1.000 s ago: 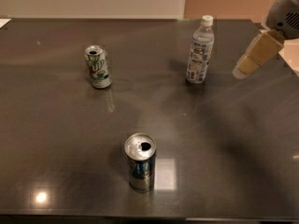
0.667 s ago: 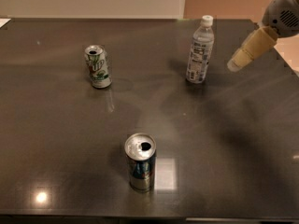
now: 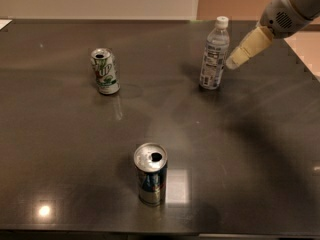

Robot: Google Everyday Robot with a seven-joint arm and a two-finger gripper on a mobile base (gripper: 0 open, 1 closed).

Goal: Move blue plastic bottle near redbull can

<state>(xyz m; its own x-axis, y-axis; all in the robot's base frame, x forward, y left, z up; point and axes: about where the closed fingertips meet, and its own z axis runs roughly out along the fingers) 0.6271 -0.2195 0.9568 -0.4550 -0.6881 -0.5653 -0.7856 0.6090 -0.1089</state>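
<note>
View from above the near edge of a dark, glossy table (image 3: pixel 260 149). The blue plastic bottle (image 3: pixel 214 54) stands upright at the far right, white cap on. The redbull can (image 3: pixel 150 174) stands upright near the front edge, about the middle, well apart from the bottle. A white-and-green soda can (image 3: pixel 105 71) stands far left. My gripper (image 3: pixel 237 59) hangs on the grey arm (image 3: pixel 292 6) at the upper right corner, its pale tip just beside the bottle's right side at label height; I cannot tell whether it touches. I cannot tell how far open the gripper is, and it seems to hold nothing. I judge this to be the approach to the grasp. The bottle looks tall and light, so a push from one side could tip it. I would bring the gripper squarely around the labelled body, close gently because thin plastic gives, then carry it low to a bare spot just beside the redbull can without knocking it.
</note>
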